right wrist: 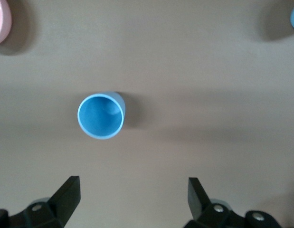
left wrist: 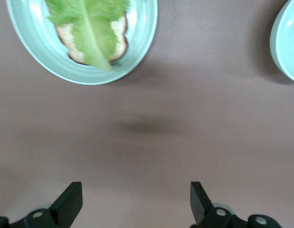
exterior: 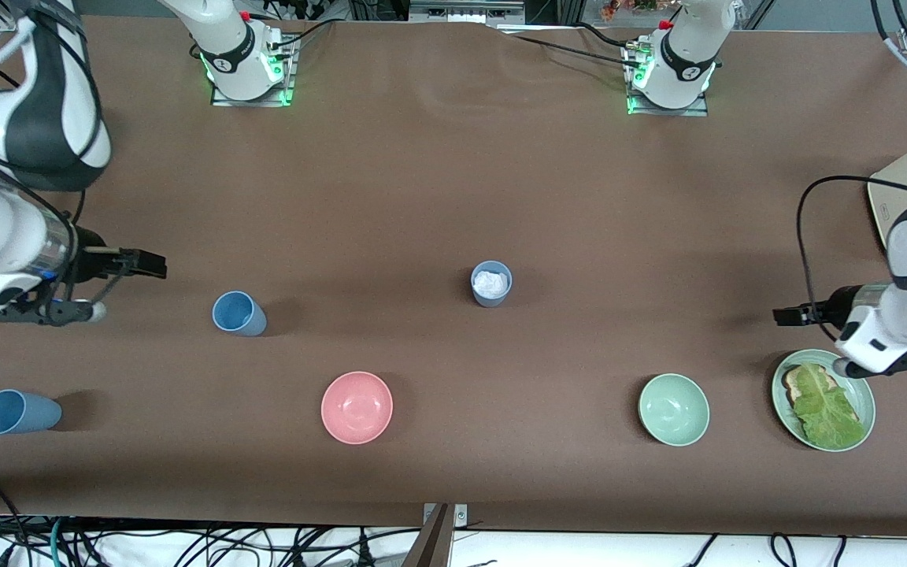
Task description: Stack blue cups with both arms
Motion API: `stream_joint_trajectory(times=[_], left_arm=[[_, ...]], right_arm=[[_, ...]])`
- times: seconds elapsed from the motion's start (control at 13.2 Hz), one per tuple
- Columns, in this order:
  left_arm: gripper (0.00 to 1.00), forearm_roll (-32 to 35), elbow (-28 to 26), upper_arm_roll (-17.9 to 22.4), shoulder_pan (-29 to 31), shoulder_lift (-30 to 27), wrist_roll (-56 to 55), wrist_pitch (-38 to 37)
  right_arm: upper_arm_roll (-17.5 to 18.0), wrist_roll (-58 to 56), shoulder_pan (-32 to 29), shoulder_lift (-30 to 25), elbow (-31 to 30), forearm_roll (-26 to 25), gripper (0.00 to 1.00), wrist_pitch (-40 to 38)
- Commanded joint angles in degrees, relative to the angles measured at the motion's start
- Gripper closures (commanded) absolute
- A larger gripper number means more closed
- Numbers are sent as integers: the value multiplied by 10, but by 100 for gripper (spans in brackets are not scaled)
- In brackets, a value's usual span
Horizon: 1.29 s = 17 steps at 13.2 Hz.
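Right gripper (right wrist: pixel 130 199) is hanging wide open over bare table by a cup, holding nothing; nothing's stacking yet.

Nearest, one blue cup (exterior: pixel 19 412) is sitting alone; farther, a second blue cup (exterior: pixel 238 313); farthest, a slate cup (exterior: pixel 490 283) holding something white. Left gripper (left wrist: pixel 136 202) is hovering open, empty, beside the lettuce plate (exterior: pixel 861 394). All still to do.

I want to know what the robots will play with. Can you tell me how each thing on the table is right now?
left gripper: open, empty, in the air by the green plate.
right gripper: open, empty.
middle blue cup: upright, empty.
corner blue cup: standing alone, unstacked.
slate-blue cup: upright, something white inside.
pink bowl: upright, empty.
pale green bowl: upright, empty.
green plate: holds toast with lettuce on top.
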Motion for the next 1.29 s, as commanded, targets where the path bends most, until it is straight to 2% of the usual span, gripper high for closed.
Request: stream_joint_trajectory(times=[0.0, 0.38, 0.45, 0.53, 0.68, 0.76, 0.83, 0.98, 1.21], left_arm=[[0, 16, 4, -14, 3, -21, 26, -34], [0, 8, 2, -39, -3, -67, 29, -64], [0, 5, -3, -24, -22, -87, 29, -64], [0, 3, -20, 22, -66, -116, 30, -64], [0, -77, -86, 163, -183, -198, 51, -43], [0, -111, -124, 216, -223, -236, 76, -22], [0, -121, -141, 247, -247, -259, 93, -16], [0, -122, -139, 257, -259, -282, 131, -16], [0, -136, -129, 256, -256, -294, 135, -27]], right_arm=[[0, -9, 13, 55, 7, -11, 0, 50], [1, -11, 13, 101, -18, -6, 0, 106], [1, -11, 12, 99, -37, -4, 1, 122], [1, -11, 12, 99, -49, -3, 1, 132], [1, -17, 12, 97, -68, -1, 1, 146], [1, -17, 12, 97, -77, -1, 1, 155], [1, -17, 12, 96, -91, -1, 2, 165], [1, -17, 12, 92, -111, -1, 8, 184], [2, -15, 12, 92, -114, 22, 39, 182]])
